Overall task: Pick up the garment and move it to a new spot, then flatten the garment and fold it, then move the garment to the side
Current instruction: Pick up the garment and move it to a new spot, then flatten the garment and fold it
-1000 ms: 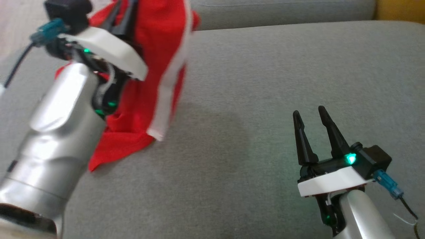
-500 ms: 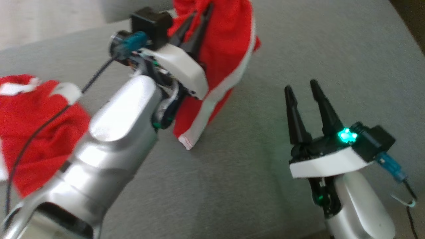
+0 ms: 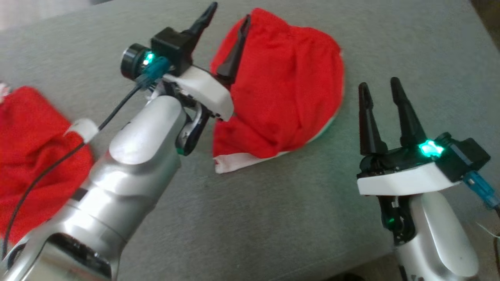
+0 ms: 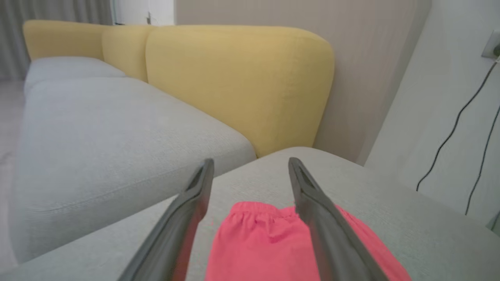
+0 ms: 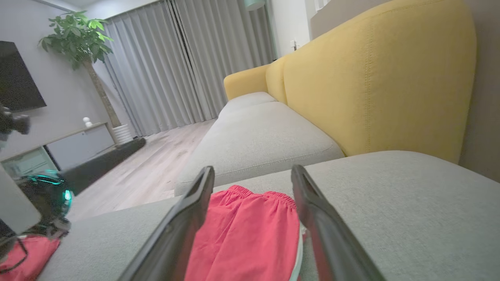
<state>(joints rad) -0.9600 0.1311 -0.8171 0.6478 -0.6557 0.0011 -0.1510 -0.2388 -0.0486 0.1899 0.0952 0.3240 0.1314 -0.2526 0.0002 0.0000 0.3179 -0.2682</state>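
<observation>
A red garment (image 3: 285, 93) with white trim lies crumpled on the grey couch cushion (image 3: 273, 218). Its gathered waistband faces away in the left wrist view (image 4: 261, 242) and the right wrist view (image 5: 250, 230). My left gripper (image 3: 228, 21) is open just above the garment's left edge, with nothing between its fingers. One dark finger (image 3: 234, 54) overlaps the cloth. My right gripper (image 3: 379, 88) is open to the garment's right, apart from it and holding nothing.
A second red garment (image 3: 31, 156) with white trim lies at the left of the cushion. A yellow backrest (image 5: 375, 78) and more grey seat cushions (image 4: 101, 128) stand beyond. The left arm (image 3: 129, 171) crosses the lower left. A wood floor (image 5: 144, 168) lies beyond the couch.
My left gripper has opened and let go of the red garment, which has dropped from hanging into a heap on the cushion. The head camera has also shifted.
</observation>
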